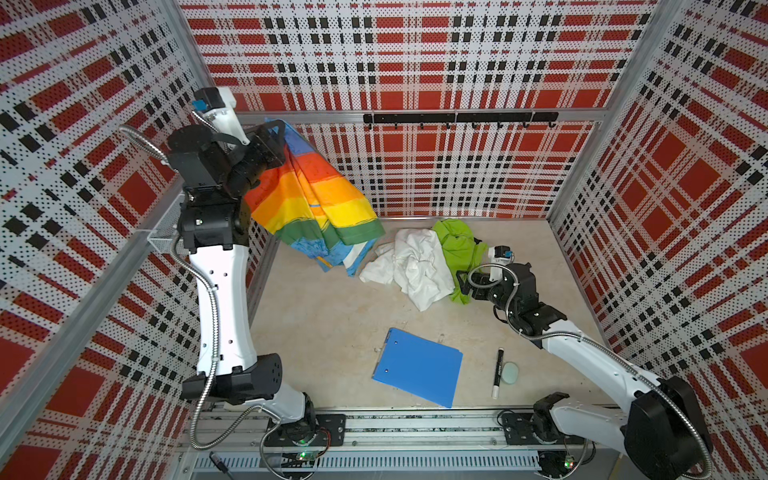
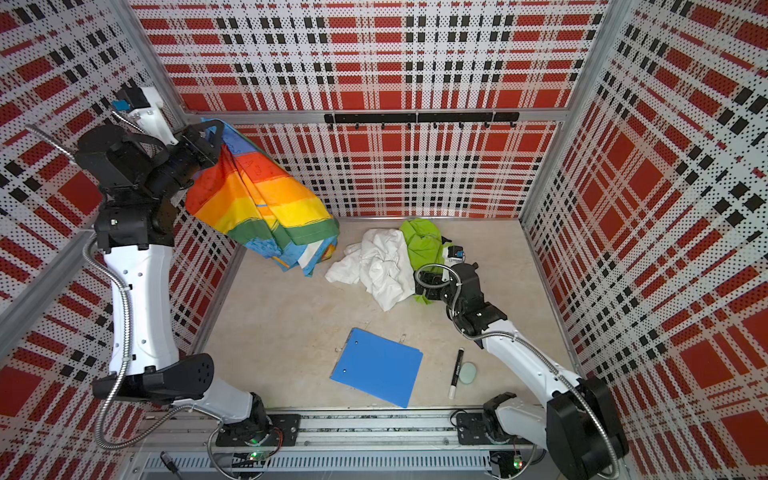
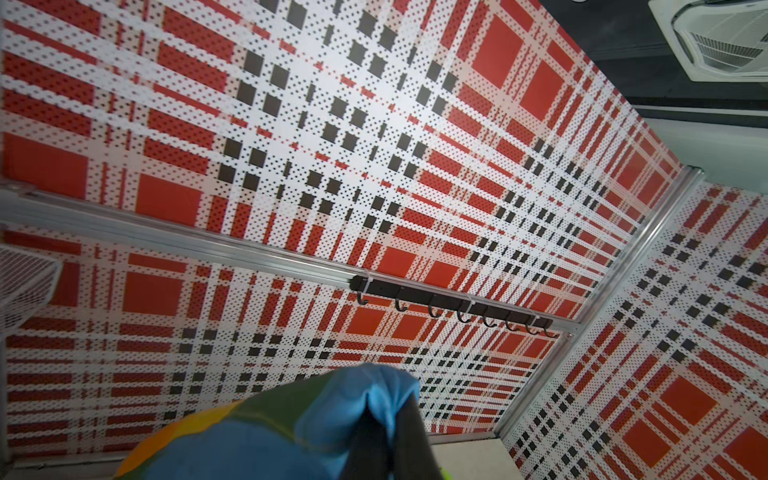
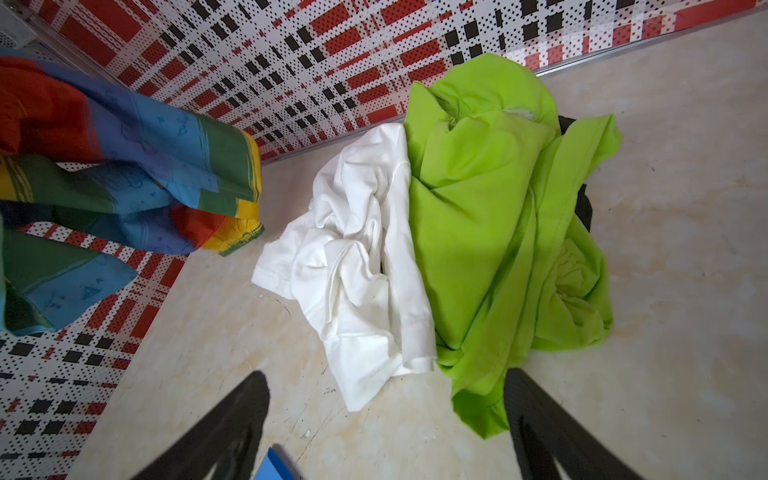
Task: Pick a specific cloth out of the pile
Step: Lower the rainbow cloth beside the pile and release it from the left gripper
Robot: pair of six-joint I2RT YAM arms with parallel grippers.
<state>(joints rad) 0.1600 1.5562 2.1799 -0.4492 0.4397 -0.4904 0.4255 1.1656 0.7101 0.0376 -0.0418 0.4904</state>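
Held high by the left gripper [image 1: 277, 132], pressed together on a blue corner of the cloth [image 1: 316, 199], so as to let the rainbow stripes hang free and clear of the pile [image 1: 419, 270]. Such height probably needed because of the long sheet; lower hem near the table [image 1: 324, 332], touching or not cannot be told. Left lying together: white cloth [image 4: 357, 257] and lime-green cloth [image 4: 478, 208]. Spread wide and empty for the right gripper [image 4: 386, 376], low at the green edge, perhaps ready to hold these down
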